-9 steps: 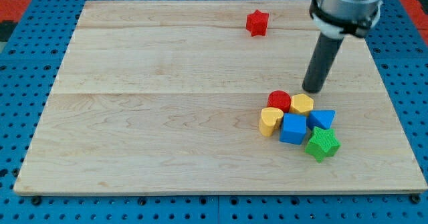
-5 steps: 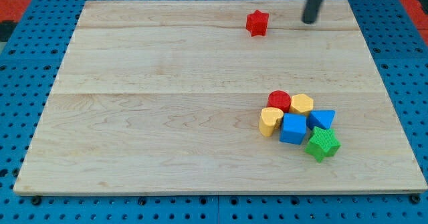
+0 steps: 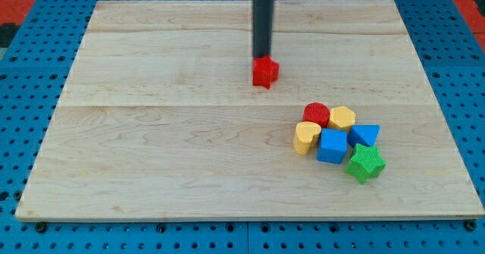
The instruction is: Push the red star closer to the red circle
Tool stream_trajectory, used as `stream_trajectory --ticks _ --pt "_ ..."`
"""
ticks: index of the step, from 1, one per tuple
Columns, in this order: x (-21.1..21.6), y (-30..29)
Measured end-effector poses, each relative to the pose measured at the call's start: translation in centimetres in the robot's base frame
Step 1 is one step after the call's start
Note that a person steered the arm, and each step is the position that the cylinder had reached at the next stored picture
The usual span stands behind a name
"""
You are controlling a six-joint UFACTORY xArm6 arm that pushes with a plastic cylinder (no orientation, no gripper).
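Red star (image 3: 264, 72) left of cluster, mid-tabletop (image 3: 151, 133), toward view's top. Looks light, rigid, slides easily; lobed edges likely make it spin if pushed off-centre. No grasp: tool is plain rod, no jaws; my tip (image 3: 262, 57) touches star's top side. No long axis; points unclear. Red circle (image 3: 316, 114) lower right, well apart, beside yellow block (image 3: 342, 117).
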State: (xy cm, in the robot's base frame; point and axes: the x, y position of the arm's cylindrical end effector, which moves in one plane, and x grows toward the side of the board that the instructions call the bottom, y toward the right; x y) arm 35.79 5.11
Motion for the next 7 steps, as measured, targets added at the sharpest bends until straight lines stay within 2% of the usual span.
stream_trajectory --ticks 1,2,3,4,5,6,7 --pt "3.5 4.6" --pt "3.2 4.1" --pt "-1.2 1.7" --pt "1.5 0.4" --pt "7.3 4.2" --pt "4.9 4.2" --pt "0.9 1.1"
